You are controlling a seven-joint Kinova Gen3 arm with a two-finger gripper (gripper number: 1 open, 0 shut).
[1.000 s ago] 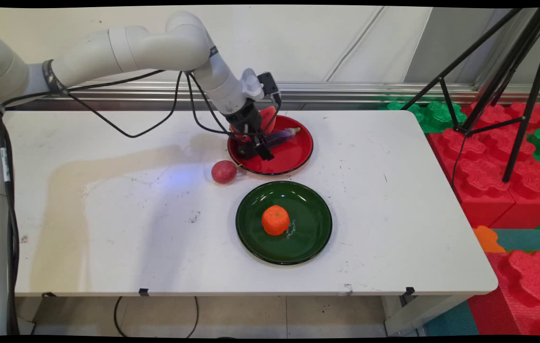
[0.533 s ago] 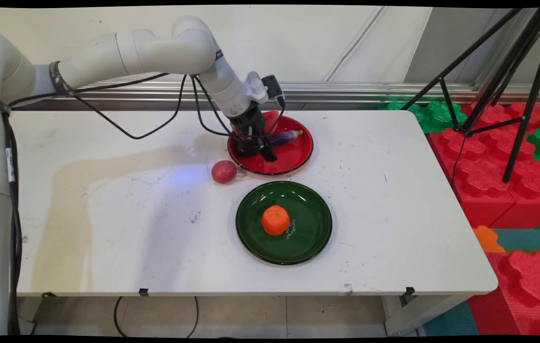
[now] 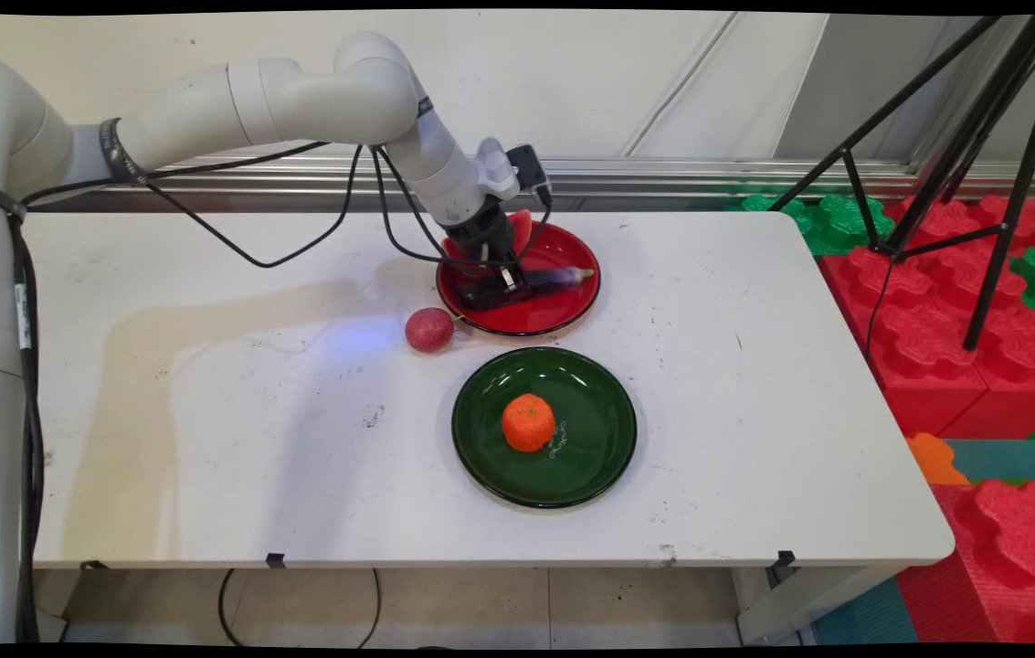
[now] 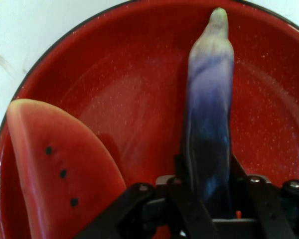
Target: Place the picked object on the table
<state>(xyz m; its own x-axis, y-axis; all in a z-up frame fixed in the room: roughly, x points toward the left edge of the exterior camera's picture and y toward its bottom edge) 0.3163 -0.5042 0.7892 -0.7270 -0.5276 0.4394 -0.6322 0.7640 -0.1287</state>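
Observation:
My gripper (image 3: 508,291) is down inside the red plate (image 3: 563,313) at the back middle of the table. It is shut on the dark half of a purple eggplant (image 3: 561,276), which lies across the plate with its pale tip pointing right. In the hand view the eggplant (image 4: 209,99) runs up from between my two fingers (image 4: 180,172), which press its sides over the red plate (image 4: 139,74). A watermelon slice (image 4: 55,164) lies to the left of it; in the main view the watermelon slice (image 3: 522,227) shows behind my wrist.
A red round fruit (image 3: 429,330) sits on the table just left of the red plate. In front stands a green plate (image 3: 608,457) with an orange (image 3: 528,422) on it. A black tripod (image 3: 965,183) and red and green foam blocks (image 3: 955,311) stand off the right edge.
The hand has moved slightly right and down into the red plate. The eggplant has turned, its tip swinging lower and to the right, and it now sits between the fingers.

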